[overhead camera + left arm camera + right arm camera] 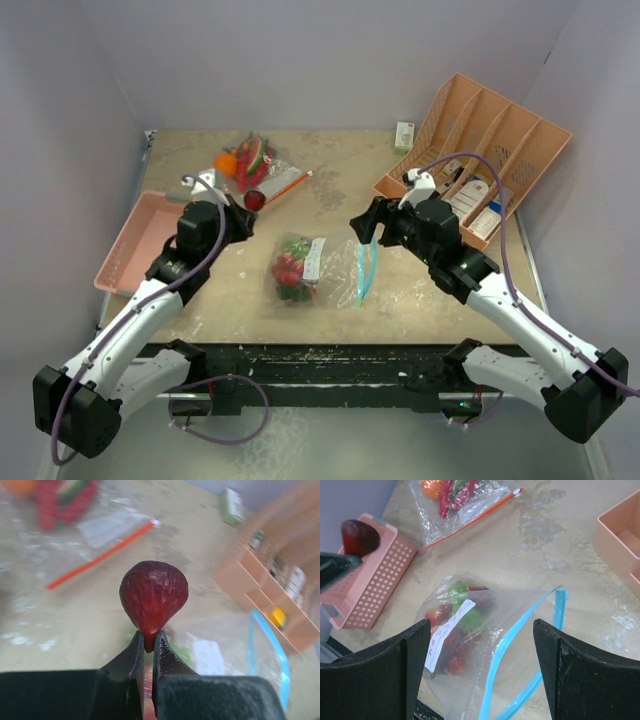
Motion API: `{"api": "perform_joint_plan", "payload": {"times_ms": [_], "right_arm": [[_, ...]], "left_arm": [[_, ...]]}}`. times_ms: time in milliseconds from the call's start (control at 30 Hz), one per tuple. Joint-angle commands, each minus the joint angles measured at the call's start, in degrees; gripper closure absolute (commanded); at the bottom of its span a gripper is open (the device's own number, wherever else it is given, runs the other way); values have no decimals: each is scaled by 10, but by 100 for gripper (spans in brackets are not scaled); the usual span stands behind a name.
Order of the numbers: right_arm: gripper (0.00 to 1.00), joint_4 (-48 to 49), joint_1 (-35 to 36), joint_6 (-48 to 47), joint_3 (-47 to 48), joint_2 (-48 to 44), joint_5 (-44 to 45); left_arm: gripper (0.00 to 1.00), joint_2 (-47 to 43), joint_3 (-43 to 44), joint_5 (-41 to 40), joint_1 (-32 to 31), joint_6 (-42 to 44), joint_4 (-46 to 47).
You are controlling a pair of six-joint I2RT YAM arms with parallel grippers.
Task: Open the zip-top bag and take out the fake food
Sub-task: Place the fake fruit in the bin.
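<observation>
— The left tool (148,645) is clenched on just the pointed tip of that dark red plum (154,597), left of centre in the overhead view. It looks smooth, waxy and rounded, so it could squirt out and roll across the counter (330,200).
— And the right tool (480,630)?
— Spread wide, grasping nothing, over the clear crinkly bag (335,262) at centre. More fruit (291,268) sits bunched at the end away from the blue zip, and that slack film could drag along.

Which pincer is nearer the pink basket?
Left. The left pincer, gripping a dark red fruit, is beside the pink basket; the right pincer hovers above the blue-zip bag.
</observation>
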Motion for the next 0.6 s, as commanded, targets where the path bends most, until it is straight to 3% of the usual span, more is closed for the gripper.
{"api": "perform_joint_plan", "payload": {"times_ms": [0, 233, 467, 567], "right_arm": [[15, 20, -1, 7, -14, -6, -8], [16, 28, -1, 9, -31, -9, -40], [16, 25, -1, 2, -43, -13, -46], [16, 26, 0, -1, -47, -15, -44]], "left_arm": [[100, -17, 42, -68, 95, -49, -110], [100, -41, 14, -105, 278, -98, -145], [98, -24, -12, -141, 342, -148, -173], [59, -21, -9, -146, 351, -150, -183]]}}
